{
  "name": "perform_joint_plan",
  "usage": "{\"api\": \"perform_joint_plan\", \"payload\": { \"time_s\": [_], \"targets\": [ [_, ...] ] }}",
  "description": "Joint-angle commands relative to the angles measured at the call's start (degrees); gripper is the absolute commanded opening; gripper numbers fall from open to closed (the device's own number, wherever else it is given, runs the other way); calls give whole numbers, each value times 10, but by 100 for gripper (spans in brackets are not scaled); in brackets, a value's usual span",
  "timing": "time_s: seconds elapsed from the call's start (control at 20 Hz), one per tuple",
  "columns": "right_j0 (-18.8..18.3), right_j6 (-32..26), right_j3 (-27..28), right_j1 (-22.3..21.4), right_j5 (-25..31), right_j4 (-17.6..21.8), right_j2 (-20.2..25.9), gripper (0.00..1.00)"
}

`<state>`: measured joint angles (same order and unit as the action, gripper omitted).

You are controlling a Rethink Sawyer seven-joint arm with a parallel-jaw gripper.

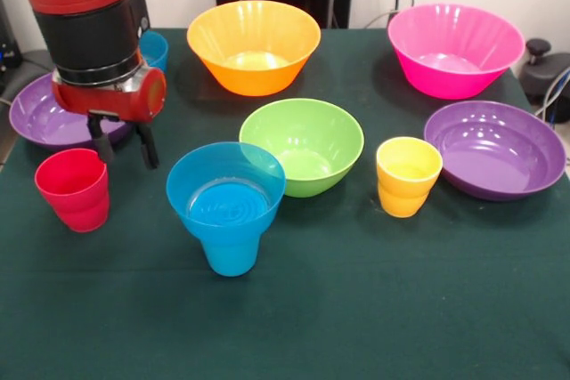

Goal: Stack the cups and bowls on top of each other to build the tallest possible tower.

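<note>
a small blue bowl [226, 191] is seen perched on the blue cup [230, 251], just in front of the lime green bowl [303, 144]. the gripper [123, 141] hangs spread and empty beside the red cup [73, 189]. the top-heavy tower [227, 211] could be toppled if it is brushed by the arm.

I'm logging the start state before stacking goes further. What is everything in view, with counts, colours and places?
tower: 1, small blue bowl sitting in the blue cup, front centre
lime green bowl: 1, centre, just behind the tower
orange bowl: 1, back centre
pink bowl: 1, back right
purple bowls: 2, right and left edge
yellow cup: 1, between green and right purple bowls
red cup: 1, front left
second small blue bowl: 1, back left, mostly hidden by the arm
gripper: 1, black fingers open, above the table beside the red cup
</note>
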<state>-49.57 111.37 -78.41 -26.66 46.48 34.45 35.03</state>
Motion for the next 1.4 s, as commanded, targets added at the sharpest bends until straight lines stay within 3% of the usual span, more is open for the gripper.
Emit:
{"api": "perform_joint_plan", "payload": {
  "time_s": [0.05, 0.65, 1.4],
  "targets": [
    [21, -175, 55, -16, 99, 6, 20, 100],
    [22, -146, 25, -30, 86, 11, 19, 100],
    [-21, -161, -23, 5, -32, 64, 12, 100]
  ]
}}
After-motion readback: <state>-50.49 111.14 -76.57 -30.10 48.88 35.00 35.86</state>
